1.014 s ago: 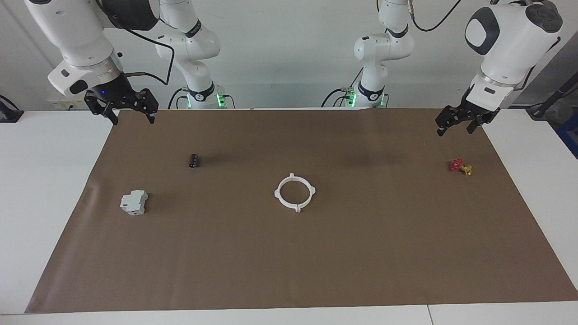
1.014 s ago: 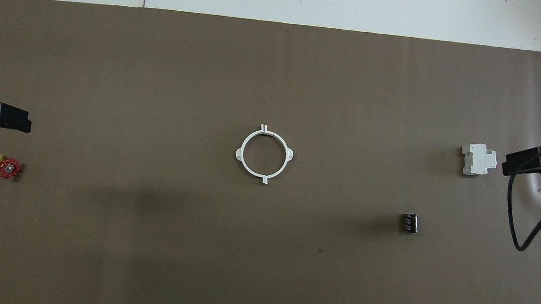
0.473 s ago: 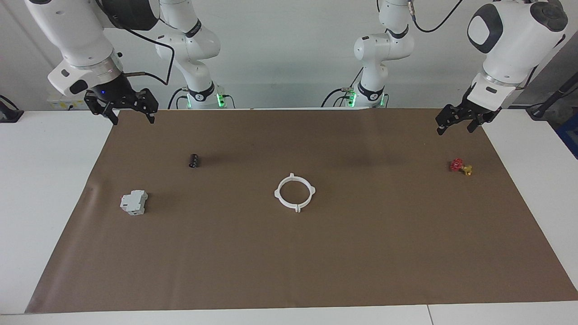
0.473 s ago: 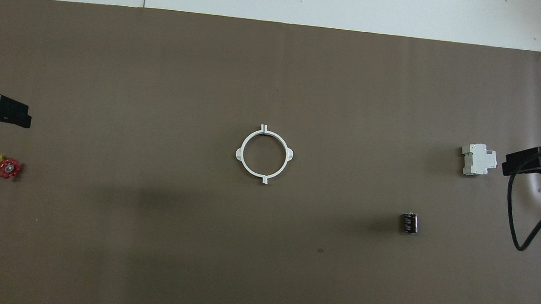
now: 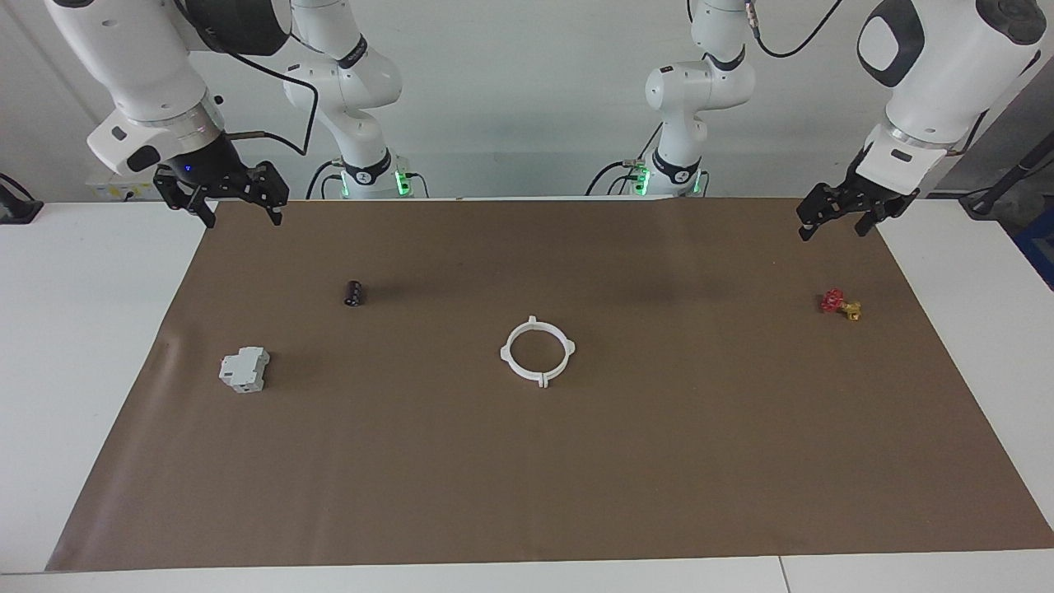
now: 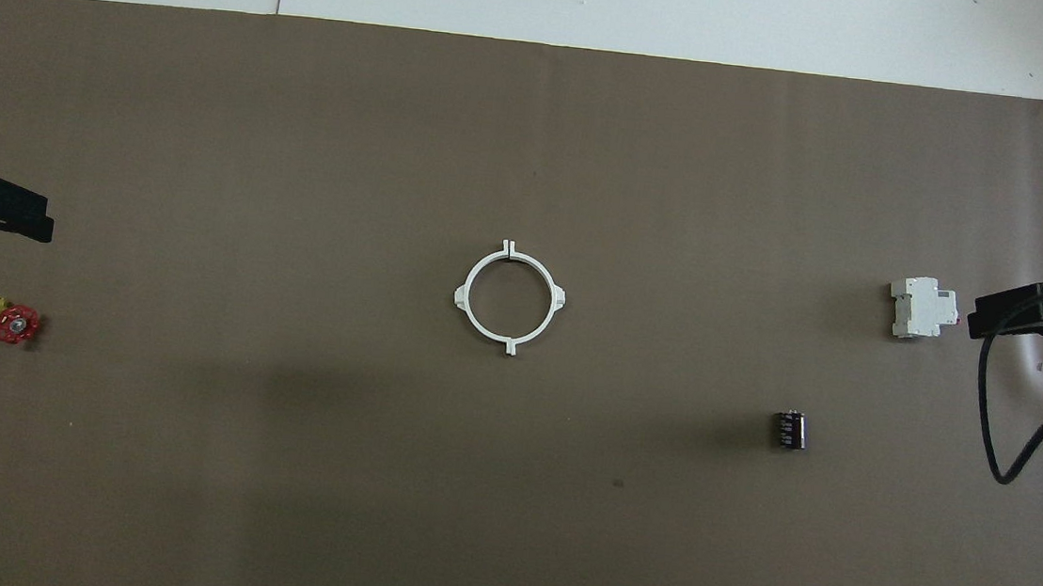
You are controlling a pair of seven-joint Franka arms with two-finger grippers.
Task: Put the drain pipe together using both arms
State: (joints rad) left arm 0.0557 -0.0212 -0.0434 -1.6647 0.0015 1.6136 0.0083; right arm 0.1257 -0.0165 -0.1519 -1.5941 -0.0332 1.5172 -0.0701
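Note:
The drain pipe (image 5: 537,352) lies flat in the middle of the brown mat as one closed white ring with four lugs, its two half-ring arcs joined; it also shows in the overhead view (image 6: 510,298). Neither gripper touches it. My left gripper (image 5: 833,231) hangs open and empty over the mat's edge at the left arm's end of the table, and shows in the overhead view (image 6: 18,216). My right gripper (image 5: 243,218) hangs open and empty over the mat's corner at the right arm's end, and shows in the overhead view (image 6: 1001,318).
A small red and yellow valve (image 5: 840,304) lies on the mat under the left gripper's side. A grey-white boxy block (image 5: 244,370) and a small black cylinder (image 5: 354,292) lie toward the right arm's end. A black cable (image 6: 1011,411) hangs from the right arm.
My left gripper has risen a little and drawn back toward its end of the table. The right arm and the ring have not moved.

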